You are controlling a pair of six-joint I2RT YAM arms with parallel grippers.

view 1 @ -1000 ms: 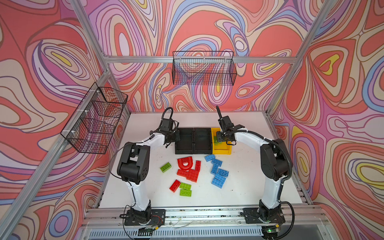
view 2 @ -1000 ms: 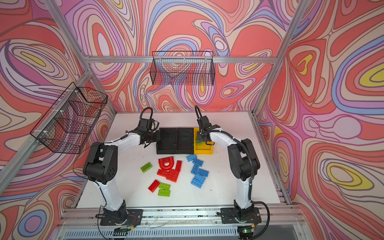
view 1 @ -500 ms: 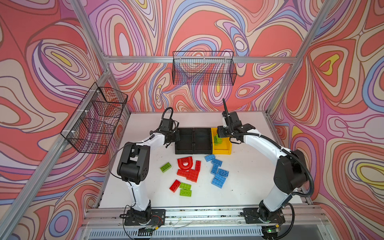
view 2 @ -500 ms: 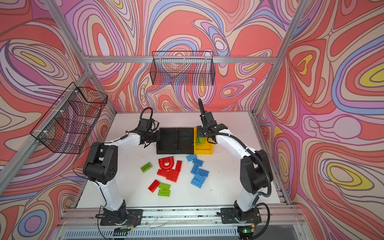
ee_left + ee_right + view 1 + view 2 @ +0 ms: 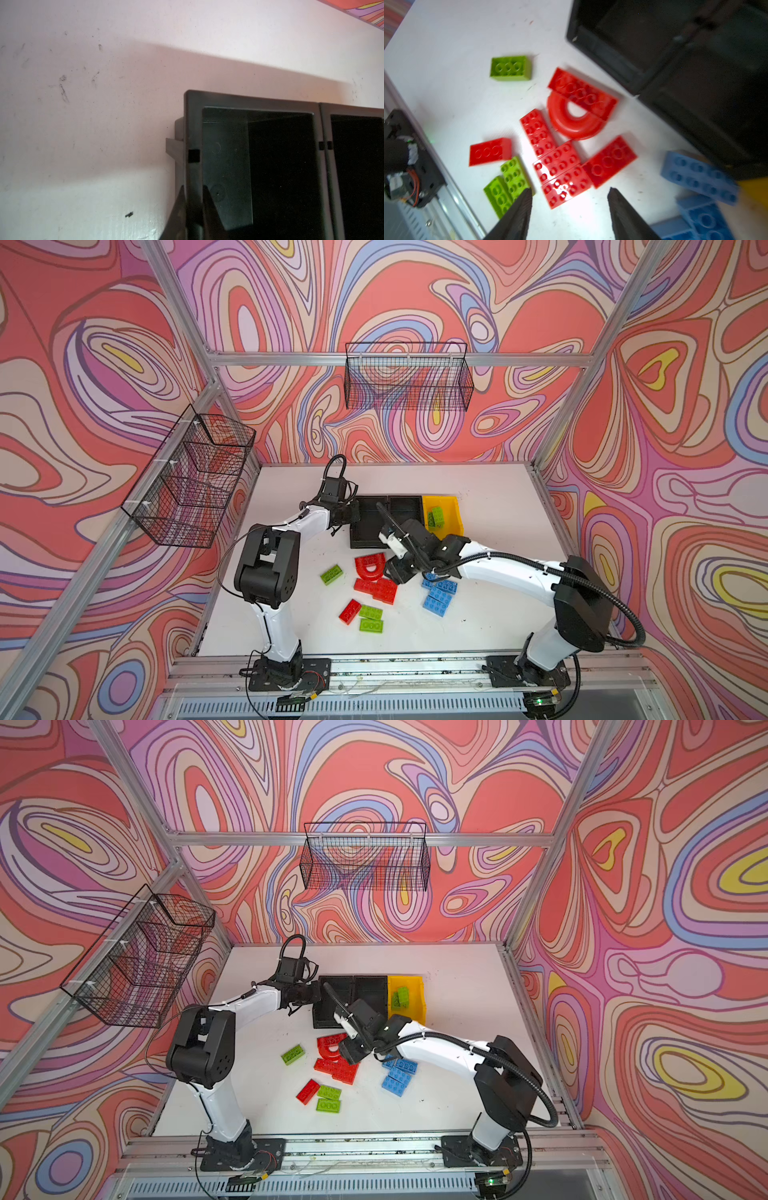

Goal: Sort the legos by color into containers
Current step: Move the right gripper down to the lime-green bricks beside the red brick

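Three containers stand in a row at the back: two black ones (image 5: 368, 526) (image 5: 405, 506) and a yellow one (image 5: 453, 510) holding green legos (image 5: 436, 517). My left gripper (image 5: 194, 187) (image 5: 353, 514) is shut on the outer wall of the left black container (image 5: 192, 124). My right gripper (image 5: 570, 190) (image 5: 399, 572) hovers open over the red legos (image 5: 562, 176), beside the red arch (image 5: 571, 124) (image 5: 370, 566). Blue legos (image 5: 438, 599) (image 5: 697, 176) lie to its right. Loose green bricks (image 5: 331, 574) (image 5: 370, 619) and a small red brick (image 5: 350, 611) lie nearer the front.
Black wire baskets hang on the back wall (image 5: 409, 381) and the left wall (image 5: 191, 481). The aluminium rail (image 5: 395, 664) with both arm bases runs along the table's front edge. Bare white table lies right of the yellow container (image 5: 498, 531).
My right gripper has swung from above the yellow container forward and left to hang over the red pile, jaws a little wider. The left arm has not moved.
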